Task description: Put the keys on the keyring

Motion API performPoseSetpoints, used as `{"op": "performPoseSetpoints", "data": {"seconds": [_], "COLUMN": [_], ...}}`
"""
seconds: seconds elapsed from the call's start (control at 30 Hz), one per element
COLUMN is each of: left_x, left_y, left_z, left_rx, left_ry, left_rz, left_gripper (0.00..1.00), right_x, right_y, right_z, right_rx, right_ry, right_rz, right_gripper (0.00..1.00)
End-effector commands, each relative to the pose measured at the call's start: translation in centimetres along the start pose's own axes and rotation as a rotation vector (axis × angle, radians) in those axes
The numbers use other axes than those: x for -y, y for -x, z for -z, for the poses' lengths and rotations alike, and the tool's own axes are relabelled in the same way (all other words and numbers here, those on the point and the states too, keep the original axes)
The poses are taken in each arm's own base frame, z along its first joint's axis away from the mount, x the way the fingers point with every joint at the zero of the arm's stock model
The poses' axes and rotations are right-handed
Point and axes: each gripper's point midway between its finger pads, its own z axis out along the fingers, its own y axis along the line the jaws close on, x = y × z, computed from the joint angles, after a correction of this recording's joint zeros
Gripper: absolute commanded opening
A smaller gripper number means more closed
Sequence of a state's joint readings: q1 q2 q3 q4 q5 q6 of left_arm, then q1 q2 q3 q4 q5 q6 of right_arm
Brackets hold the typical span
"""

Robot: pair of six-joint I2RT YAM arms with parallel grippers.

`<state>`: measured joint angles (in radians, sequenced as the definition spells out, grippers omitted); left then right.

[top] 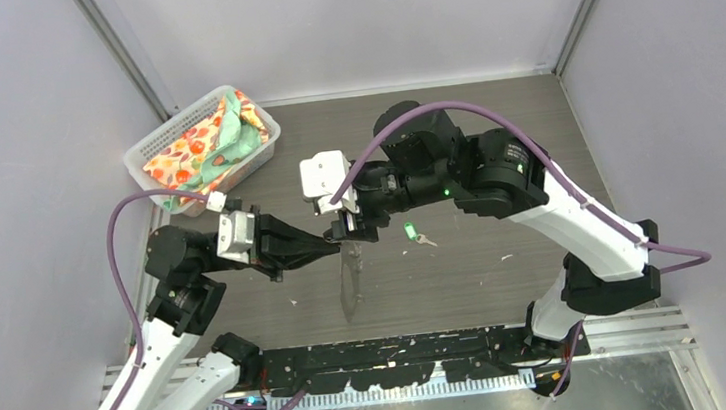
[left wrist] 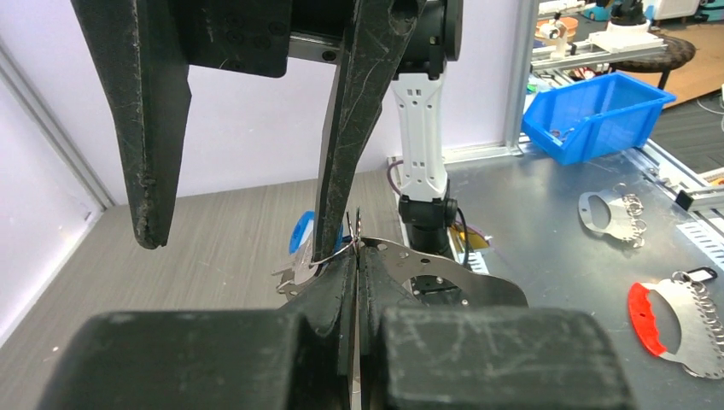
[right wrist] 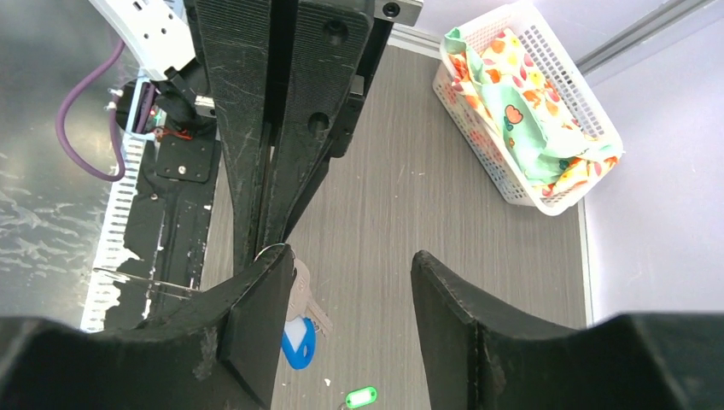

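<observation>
My left gripper [top: 330,240] is shut on the keyring [top: 350,279], a flat grey metal plate with small wire rings that hangs down from its tips. In the left wrist view the jaws [left wrist: 357,249] pinch its wire [left wrist: 338,252]. My right gripper [top: 349,228] is open right at the left gripper's tips. In the right wrist view [right wrist: 350,295] the blue-tagged key [right wrist: 299,342] hangs against its left finger [right wrist: 256,316], under a bit of the wire. It also shows in the left wrist view [left wrist: 300,232]. The green-tagged key [top: 410,229] lies on the table to the right, and shows in the right wrist view [right wrist: 361,396].
A white mesh basket [top: 148,147] holding patterned cloth stands at the back left, also in the right wrist view [right wrist: 522,60]. Small white specks lie on the table. The black rail [top: 403,347] runs along the near edge.
</observation>
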<state>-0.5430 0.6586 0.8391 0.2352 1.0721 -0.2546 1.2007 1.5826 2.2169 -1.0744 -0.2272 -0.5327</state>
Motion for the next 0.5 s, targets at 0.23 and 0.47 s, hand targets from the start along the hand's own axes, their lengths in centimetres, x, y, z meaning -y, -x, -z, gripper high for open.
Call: {"op": "performPoseSetpoints", "data": {"seconds": [0.23, 0.47], "left_x": [0.1, 0.7], "left_y": [4.3, 4.6], "left_z": [0.3, 0.3], "left_rx": [0.142, 0.163], "left_ry": [0.057, 0.039], "left_rz": [-0.174, -0.196], "left_gripper": [0.00, 0.00], "right_x": [0.0, 0.7], "right_y": [-1.1, -1.3], "right_z": [1.4, 0.9], "right_rx": [-0.103, -0.094], "right_ry": [0.010, -0.030], "right_rz": [-0.020, -0.006], "right_gripper": [0.66, 0.66]}}
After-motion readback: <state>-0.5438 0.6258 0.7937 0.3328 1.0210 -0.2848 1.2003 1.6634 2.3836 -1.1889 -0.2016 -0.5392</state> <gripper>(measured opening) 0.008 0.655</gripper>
